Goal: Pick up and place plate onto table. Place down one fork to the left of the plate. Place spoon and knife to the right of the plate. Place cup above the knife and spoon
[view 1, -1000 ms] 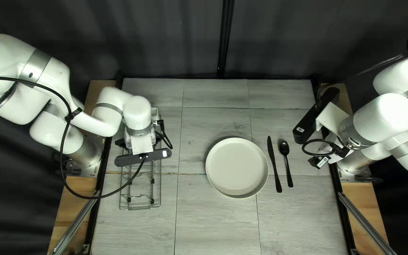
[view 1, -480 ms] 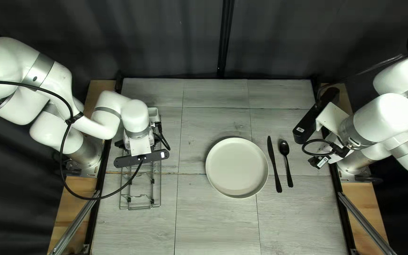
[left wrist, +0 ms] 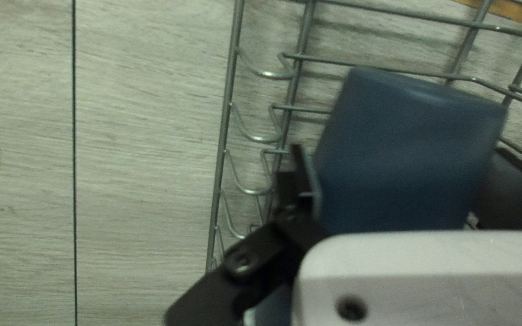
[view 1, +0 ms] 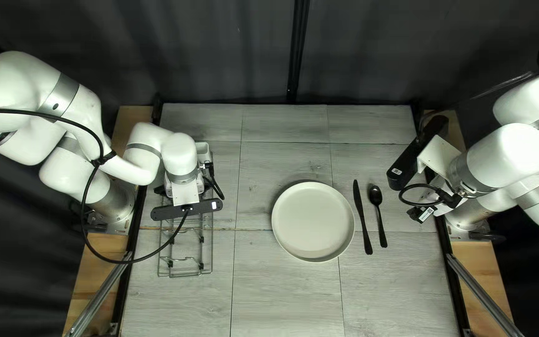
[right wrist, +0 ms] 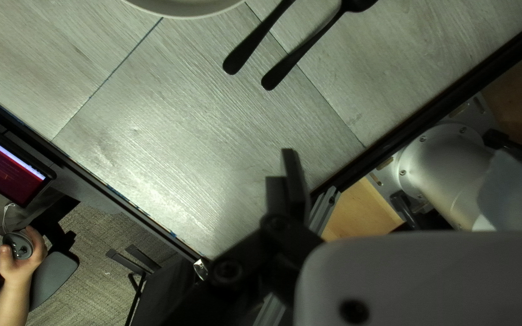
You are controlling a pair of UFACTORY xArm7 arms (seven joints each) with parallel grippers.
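From my remote seat I've got a plain off-white round plate point(view 1: 313, 221), plus an all-black slim knife point(view 1: 362, 218) and matching black oval-bowled spoon point(view 1: 375, 195). My cup's point(left wrist: 406, 157) solid dark blue, and the metal wire rack point(left wrist: 228, 124) is silvery grey. Pale grey wood-grain tabletop point(view 1: 282, 281) with streaks and dark seam lines, dark grey cloth curtain point(view 1: 219, 56), and flecked grey carpet point(right wrist: 104, 223) too lol.

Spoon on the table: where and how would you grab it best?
Probably mid-handle, straight from above, gripping across its width: the spoon lies flat on the table, and its handle is slim and straight, while the bowl is wider and rounded.
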